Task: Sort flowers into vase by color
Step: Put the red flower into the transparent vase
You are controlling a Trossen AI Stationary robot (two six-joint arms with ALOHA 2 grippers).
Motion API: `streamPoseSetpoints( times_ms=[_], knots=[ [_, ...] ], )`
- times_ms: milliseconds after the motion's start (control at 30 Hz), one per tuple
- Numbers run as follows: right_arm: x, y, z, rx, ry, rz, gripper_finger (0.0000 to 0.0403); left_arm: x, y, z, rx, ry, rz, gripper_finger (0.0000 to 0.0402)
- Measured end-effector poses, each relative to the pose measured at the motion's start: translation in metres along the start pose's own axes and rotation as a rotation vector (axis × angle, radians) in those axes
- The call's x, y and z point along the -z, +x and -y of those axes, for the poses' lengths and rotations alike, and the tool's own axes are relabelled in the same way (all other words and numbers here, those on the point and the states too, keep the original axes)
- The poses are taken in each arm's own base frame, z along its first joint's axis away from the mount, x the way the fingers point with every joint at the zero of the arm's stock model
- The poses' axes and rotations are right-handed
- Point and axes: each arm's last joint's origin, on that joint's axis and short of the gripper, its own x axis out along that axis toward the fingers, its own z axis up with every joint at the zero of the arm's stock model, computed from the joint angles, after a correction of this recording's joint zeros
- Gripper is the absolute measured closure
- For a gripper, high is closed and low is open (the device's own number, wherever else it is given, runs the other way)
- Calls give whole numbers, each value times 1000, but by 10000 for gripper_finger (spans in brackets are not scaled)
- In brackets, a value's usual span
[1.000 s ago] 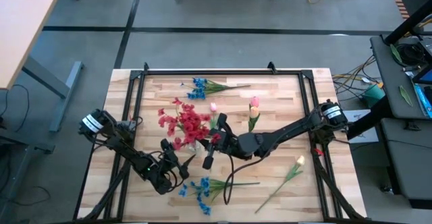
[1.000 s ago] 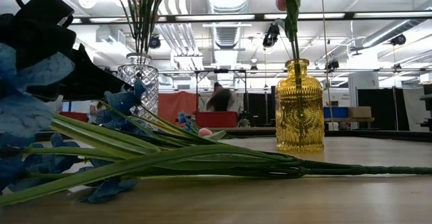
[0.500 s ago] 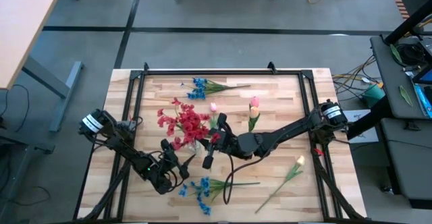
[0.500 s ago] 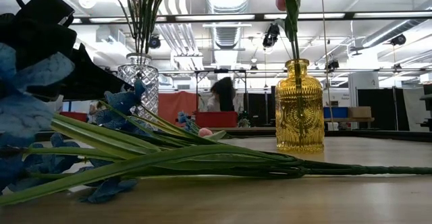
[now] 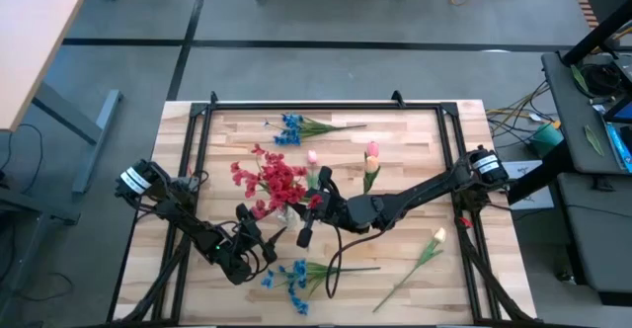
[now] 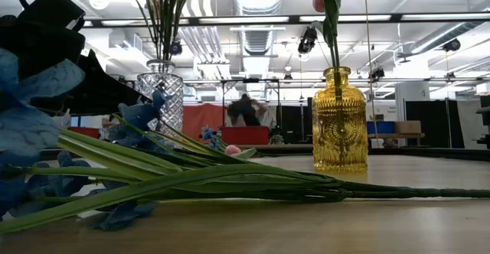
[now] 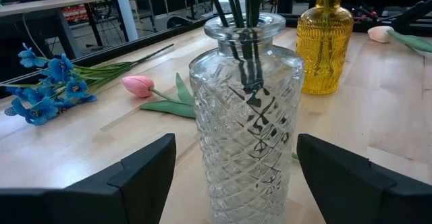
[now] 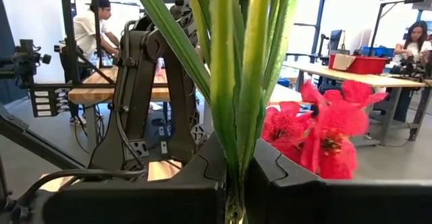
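Note:
Red flowers (image 5: 275,180) stand upright in a clear cut-glass vase (image 7: 244,116), and my right gripper (image 8: 236,177) is shut on their green stems above the vase's mouth. My left gripper (image 7: 236,143) is open a little above the table, one finger on each side of the clear vase, apart from the glass. A yellow vase (image 6: 339,120) holds a pink tulip (image 5: 372,152). Blue flowers lie at the far side (image 5: 291,130) and the near side (image 5: 292,275). A pink tulip (image 5: 312,158) and a cream tulip (image 5: 427,249) lie on the table. My right gripper pinches the bunch of green stems (image 8: 233,133) between its two fingers, below the red blossoms (image 8: 324,133). The fingers come about level from the table's right and lie across the stems. The stems stand upright, and their lower ends (image 7: 246,55) reach into the clear vase.
A black frame (image 5: 326,104) runs around the wooden table. The near blue flowers' stems (image 6: 230,181) lie flat between the vases and the table's near edge. A person (image 6: 245,109) stands in the room beyond.

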Motion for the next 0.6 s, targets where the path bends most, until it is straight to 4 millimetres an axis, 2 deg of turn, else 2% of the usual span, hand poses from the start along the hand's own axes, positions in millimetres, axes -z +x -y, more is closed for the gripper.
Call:
streamPoseSetpoints(
  times_ms=[333,600],
  knots=[
    [4,-1,0,-2,-1,-15,387,0,0,0,0,0,1,112],
    [6,-2,0,-2,8,-21,321,0,0,0,-2,0,1,112]
  ],
)
